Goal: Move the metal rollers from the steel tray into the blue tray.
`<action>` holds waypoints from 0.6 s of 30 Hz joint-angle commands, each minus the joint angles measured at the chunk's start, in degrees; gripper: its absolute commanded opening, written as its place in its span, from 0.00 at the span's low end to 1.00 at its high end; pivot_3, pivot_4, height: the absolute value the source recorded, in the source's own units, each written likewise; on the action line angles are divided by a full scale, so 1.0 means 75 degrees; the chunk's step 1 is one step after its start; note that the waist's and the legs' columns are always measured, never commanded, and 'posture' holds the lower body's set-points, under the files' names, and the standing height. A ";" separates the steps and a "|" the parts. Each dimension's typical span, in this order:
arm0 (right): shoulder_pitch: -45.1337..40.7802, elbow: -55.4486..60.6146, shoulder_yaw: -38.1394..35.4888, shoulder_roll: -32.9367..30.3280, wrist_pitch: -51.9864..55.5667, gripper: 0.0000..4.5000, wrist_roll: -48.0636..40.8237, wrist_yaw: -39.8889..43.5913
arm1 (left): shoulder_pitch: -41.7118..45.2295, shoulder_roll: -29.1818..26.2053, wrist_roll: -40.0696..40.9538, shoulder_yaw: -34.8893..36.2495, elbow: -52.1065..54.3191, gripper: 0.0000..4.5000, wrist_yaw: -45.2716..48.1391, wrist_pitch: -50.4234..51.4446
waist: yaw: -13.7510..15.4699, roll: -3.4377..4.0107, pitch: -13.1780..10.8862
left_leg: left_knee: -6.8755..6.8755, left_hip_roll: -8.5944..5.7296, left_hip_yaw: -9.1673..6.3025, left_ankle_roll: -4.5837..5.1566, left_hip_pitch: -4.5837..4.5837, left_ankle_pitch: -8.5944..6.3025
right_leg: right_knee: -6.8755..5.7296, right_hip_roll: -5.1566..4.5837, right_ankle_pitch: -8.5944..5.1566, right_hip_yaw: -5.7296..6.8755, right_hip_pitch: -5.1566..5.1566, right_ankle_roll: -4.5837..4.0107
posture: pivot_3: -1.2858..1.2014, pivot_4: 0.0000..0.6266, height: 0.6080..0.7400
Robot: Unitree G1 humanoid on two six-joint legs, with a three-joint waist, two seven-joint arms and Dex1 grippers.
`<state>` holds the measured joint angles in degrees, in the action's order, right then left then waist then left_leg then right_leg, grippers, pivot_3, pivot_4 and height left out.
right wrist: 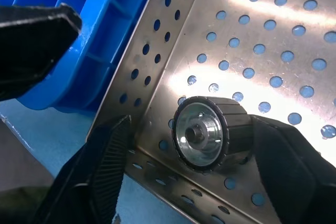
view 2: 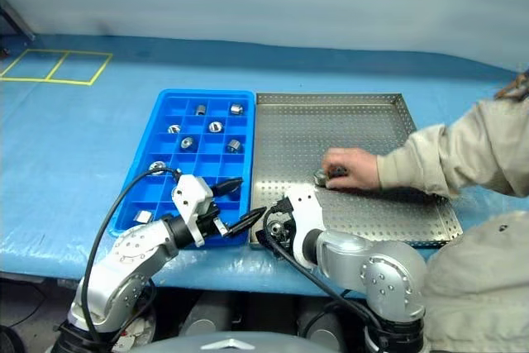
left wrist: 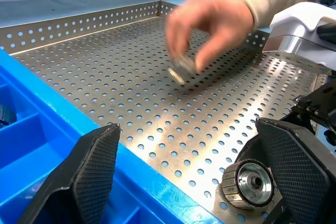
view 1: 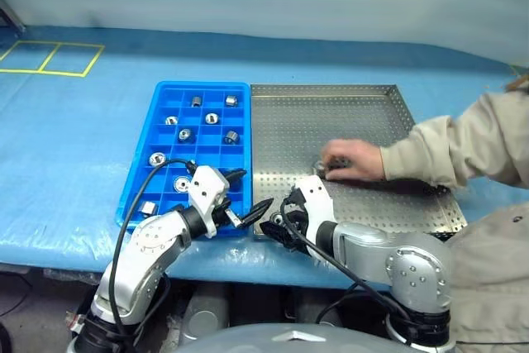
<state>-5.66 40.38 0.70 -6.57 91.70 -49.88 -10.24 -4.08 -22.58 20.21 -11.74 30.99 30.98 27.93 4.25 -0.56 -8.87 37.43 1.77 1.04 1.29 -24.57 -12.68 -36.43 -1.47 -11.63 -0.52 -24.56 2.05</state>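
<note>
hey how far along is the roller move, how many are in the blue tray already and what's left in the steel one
Done: about nine rollers sit in the blue tray compartments. In hand: the right gripper straddles a roller in the steel tray near corner, one finger touching, not lifted. The left gripper is open. Left: that roller, plus one under a person's hand.

You have a blue tray (view 1: 136, 173) of square compartments touching the perforated steel tray (view 1: 364, 105); several silvery metal rollers (view 1: 183, 134) sit singly in its cells, and one roller (right wrist: 209, 132) lies on its side in the steel tray's near corner
</note>
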 commanded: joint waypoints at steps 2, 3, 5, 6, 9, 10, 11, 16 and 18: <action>-0.0026 -0.0310 0.0019 -0.0029 0.0106 0.49 -0.0188 -0.0528 | -0.0114 -0.0011 -0.0044 0.0100 0.0488 1.00 -0.0115 -0.0191 | 0.0043 -0.0001 0.0001 | 0.0000 0.0000 0.0000 0.0001 -0.0002 -0.0001 | 0.0002 -0.0002 0.0000 -0.0001 0.0000 0.0000 | 0.63 0.24 1.00; -0.0049 -0.0340 0.0036 -0.0058 0.0106 0.43 -0.0204 -0.0600 | -0.0119 -0.0015 -0.0042 0.0109 0.0499 1.00 -0.0132 -0.0189 | 0.0058 -0.0001 0.0002 | 0.0000 0.0000 0.0001 0.0002 -0.0003 -0.0001 | 0.0004 -0.0003 0.0000 -0.0001 0.0000 0.0001 | 0.63 0.24 1.00; -0.0065 -0.0381 0.0033 -0.0062 0.0106 0.29 -0.0248 -0.0729 | -0.0126 -0.0030 -0.0037 0.0116 0.0515 1.00 -0.0152 -0.0196 | 0.0086 -0.0006 0.0006 | 0.0000 0.0000 0.0001 0.0004 -0.0002 -0.0002 | 0.0005 -0.0003 0.0000 -0.0001 0.0002 0.0001 | 0.64 0.24 1.00; -0.0075 -0.0384 0.0028 -0.0066 0.0106 0.28 -0.0274 -0.0767 | -0.0125 -0.0034 -0.0033 0.0119 0.0520 1.00 -0.0159 -0.0197 | 0.0097 -0.0010 0.0009 | 0.0000 0.0000 0.0001 0.0004 -0.0001 -0.0002 | 0.0005 -0.0003 0.0000 -0.0001 0.0002 0.0001 | 0.64 0.24 1.00; -0.0190 -0.0373 -0.0054 -0.0121 0.0106 0.28 -0.0332 -0.0830 | -0.0102 -0.0041 -0.0033 0.0126 0.0526 1.00 -0.0166 -0.0197 | 0.0102 -0.0011 0.0010 | 0.0000 0.0013 0.0000 0.0005 0.0001 -0.0001 | 0.0004 -0.0003 0.0000 -0.0001 0.0003 0.0002 | 0.64 0.24 1.00; -0.0235 -0.0375 -0.0111 -0.0121 0.0106 0.28 -0.0353 -0.0845 | -0.0095 -0.0042 -0.0028 0.0132 0.0524 1.00 -0.0165 -0.0198 | 0.0103 -0.0011 0.0010 | 0.0001 0.0022 0.0002 0.0006 0.0001 -0.0001 | 0.0004 -0.0003 0.0000 -0.0001 0.0003 0.0002 | 0.64 0.24 1.00; -0.0377 -0.0351 -0.0243 -0.0182 0.0106 0.28 -0.0304 -0.0835 | -0.0084 -0.0034 -0.0026 0.0148 0.0520 1.00 -0.0168 -0.0222 | 0.0105 -0.0011 0.0009 | 0.0001 0.0023 0.0003 0.0006 0.0000 -0.0001 | 0.0004 -0.0003 0.0001 -0.0001 0.0003 0.0002 | 0.64 0.24 1.00; -0.1283 -0.0282 -0.0768 -0.0708 0.0106 0.28 0.0132 -0.0706 | -0.0076 0.0042 -0.0052 0.0277 0.0448 1.00 -0.0229 -0.0476 | 0.0127 -0.0007 0.0005 | 0.0008 0.0022 0.0009 0.0006 -0.0007 0.0000 | 0.0004 -0.0004 0.0003 -0.0002 -0.0003 0.0006 | 0.64 0.24 1.00; -0.1580 -0.0222 -0.0693 -0.0952 0.0106 0.28 0.0289 -0.0584 | -0.0072 0.0010 -0.0109 0.0303 0.0423 1.00 -0.0213 -0.0597 | 0.0131 -0.0007 0.0006 | 0.0006 0.0023 0.0008 0.0006 -0.0007 0.0000 | 0.0005 -0.0001 0.0003 -0.0001 -0.0004 0.0005 | 0.64 0.24 1.00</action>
<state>-16.20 36.81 -4.58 -13.43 91.96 -48.09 -15.76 -5.10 -22.58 20.15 -10.10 32.05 29.55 25.39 5.23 -0.62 -8.83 37.44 1.92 1.10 1.33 -24.62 -12.68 -36.39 -1.46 -11.62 -0.52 -24.60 2.07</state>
